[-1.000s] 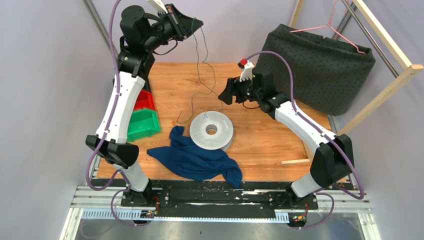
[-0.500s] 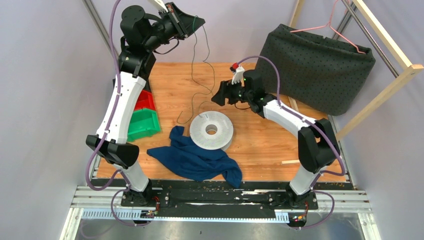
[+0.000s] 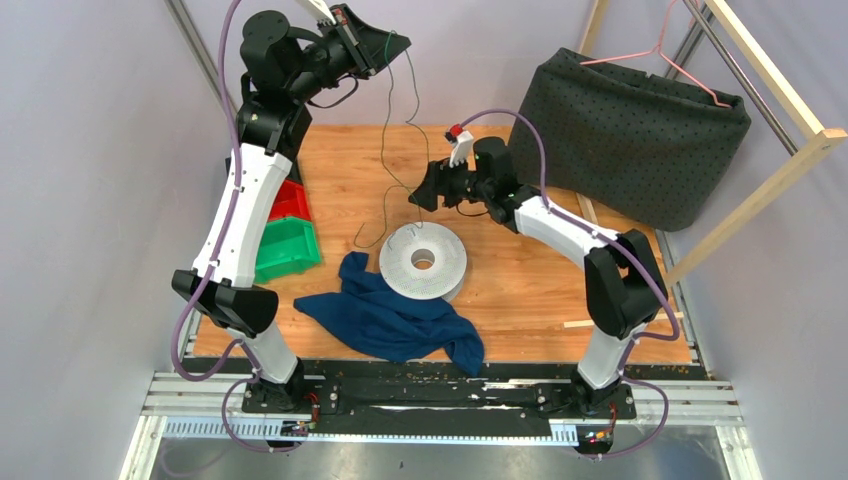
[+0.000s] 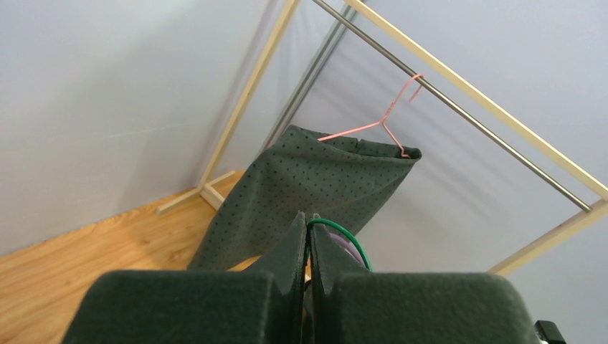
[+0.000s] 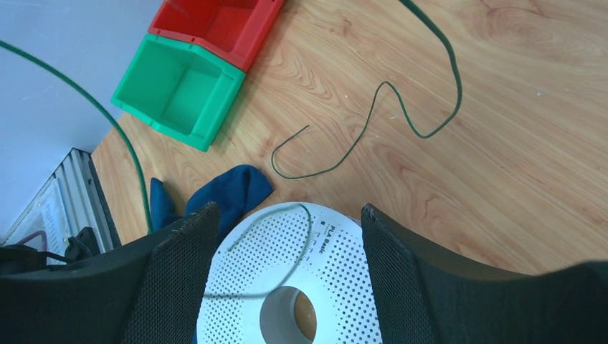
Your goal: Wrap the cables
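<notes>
**Wire** [image 3: 384, 120]: thin, dark green. Two stretches hang from the raised left gripper down towards the table [image 3: 520, 270] and spool. The rest trails in loose curves [image 5: 423, 135] on the wood beyond the spool [image 3: 423, 260]. One strand lies across the spool's perforated top [image 5: 287, 287]. None of it is wound on yet.

**Left gripper** [image 4: 310, 223]: pads pressed together on the wire, high above the table's far left. Nearly unmoved over the last second, so the hanging stretches stay lifted.

**Right gripper** [image 3: 418, 195]: jaws apart and holding nothing. Over the last second it has moved a little left and down, staying beyond the spool's far rim, close beside the hanging wire. Its wrist view [image 5: 287, 211] shows the spool between the fingers; whether the wire touches them cannot be told.

**Meaning for the task:** probably an approach to take a hanging stretch and guide it onto the spool. Winding is still ahead.
</notes>
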